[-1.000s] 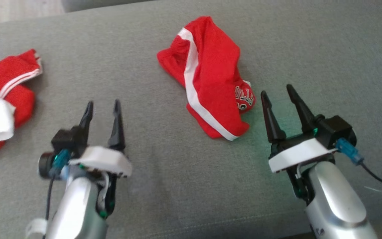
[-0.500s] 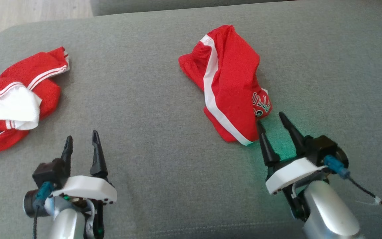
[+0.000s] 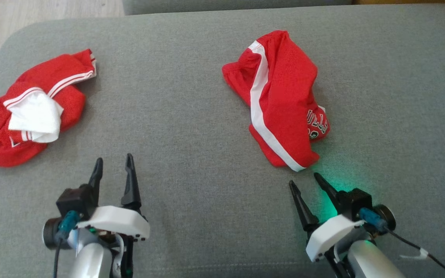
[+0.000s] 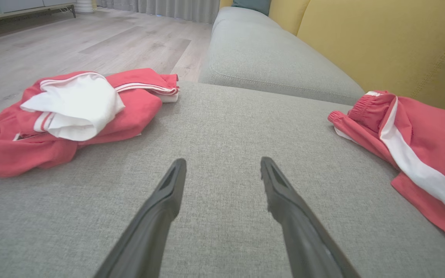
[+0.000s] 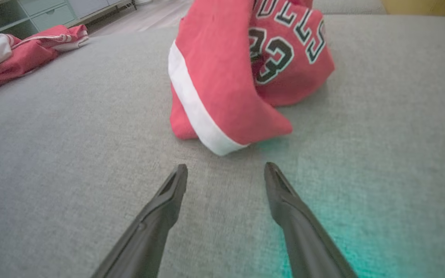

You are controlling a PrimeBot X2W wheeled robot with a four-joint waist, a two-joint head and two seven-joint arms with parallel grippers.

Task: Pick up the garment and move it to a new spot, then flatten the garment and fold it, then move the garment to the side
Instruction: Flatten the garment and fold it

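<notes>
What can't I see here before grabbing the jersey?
- On the jersey, the lettering: head view, mostly folded under its own fabric; right wrist view, cut by the top edge.
- The jersey's right part: left wrist view, cut by the right edge.
- The second red garment: right wrist view, blurred, cut by the left edge.

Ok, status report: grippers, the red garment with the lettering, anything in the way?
Both jaws open, empty: left gripper and right gripper over grey cushion. Red garment crumpled, untouched, just ahead of right gripper. Other red-and-white pile far left, apart.
</notes>
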